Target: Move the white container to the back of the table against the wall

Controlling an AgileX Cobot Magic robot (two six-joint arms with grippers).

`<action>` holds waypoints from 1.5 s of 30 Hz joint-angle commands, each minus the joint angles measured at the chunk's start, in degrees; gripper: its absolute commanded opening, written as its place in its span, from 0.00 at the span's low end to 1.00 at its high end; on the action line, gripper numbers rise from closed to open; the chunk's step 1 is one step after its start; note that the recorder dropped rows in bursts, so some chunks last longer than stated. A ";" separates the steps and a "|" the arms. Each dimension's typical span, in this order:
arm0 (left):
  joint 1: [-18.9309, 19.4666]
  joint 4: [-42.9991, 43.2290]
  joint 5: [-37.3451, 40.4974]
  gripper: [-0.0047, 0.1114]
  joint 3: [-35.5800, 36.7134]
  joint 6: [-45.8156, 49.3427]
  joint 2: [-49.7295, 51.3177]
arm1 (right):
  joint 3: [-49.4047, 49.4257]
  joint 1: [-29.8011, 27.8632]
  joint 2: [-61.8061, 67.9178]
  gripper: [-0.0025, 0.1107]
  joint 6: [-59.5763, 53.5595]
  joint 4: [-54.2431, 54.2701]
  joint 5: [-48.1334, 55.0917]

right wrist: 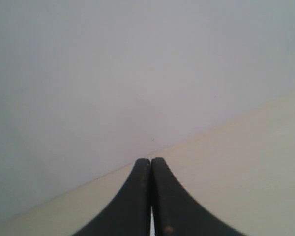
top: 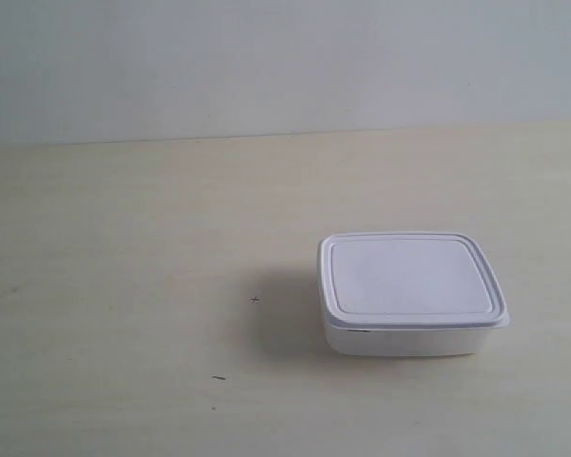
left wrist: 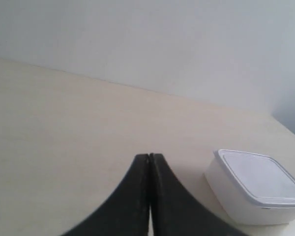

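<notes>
The container sits on the table, right of centre in the exterior view and toward the near side, well apart from the wall, with a broad stretch of bare table between them. Its lid is on and lies flat, the rim seated all round the box. A soft shadow falls on the table at the exterior view's left of the container, and a few small dark marks dot the table near that shadow. The left tool is clenched, its two dark fingers pressed together at the tips; it hangs over the table, and the container lies off to one side of it, apart from the fingers. The right tool is clenched as well, fingers pressed tip to tip, pointing toward the line where table and wall meet.
</notes>
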 commanded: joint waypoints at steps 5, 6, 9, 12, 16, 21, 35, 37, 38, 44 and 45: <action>0.00 -2.46 2.84 0.04 -9.28 0.35 6.03 | -12.68 -0.32 9.29 0.02 1.22 1.62 10.58; 0.00 -2.46 3.80 0.04 -10.87 0.70 7.03 | -15.16 -0.32 11.32 0.02 1.22 0.49 12.80; 0.00 -2.46 8.04 0.04 -17.58 3.61 11.05 | -22.78 -0.32 17.88 0.02 1.22 -1.98 19.46; 0.00 -2.46 15.65 0.04 -27.42 4.17 18.32 | -35.28 -0.32 26.02 0.02 1.22 -5.24 30.53; 0.00 -1.79 25.12 0.04 -39.05 7.40 28.92 | -51.67 -0.19 37.38 0.02 3.68 -12.72 48.94; -4.67 -1.46 31.08 0.04 -42.76 7.52 36.02 | -57.70 4.71 51.09 0.02 4.50 -12.72 55.13; -10.94 -6.17 31.61 0.04 -45.73 15.78 47.96 | -57.70 5.73 57.28 0.02 2.84 -12.59 55.96; -14.54 -6.33 30.02 0.04 -45.86 16.08 51.81 | -57.70 5.73 57.52 0.02 2.84 -12.62 55.96; -16.77 -6.33 28.07 0.04 -45.86 16.08 53.15 | -57.70 5.73 57.83 0.02 2.84 -12.62 55.96; -31.07 -6.33 14.48 0.04 -45.86 14.98 61.45 | -56.59 5.73 62.72 0.02 2.84 -12.74 56.17; -32.75 -6.33 12.59 0.04 -45.86 14.57 62.42 | -56.07 5.73 63.75 0.02 2.84 -12.74 56.17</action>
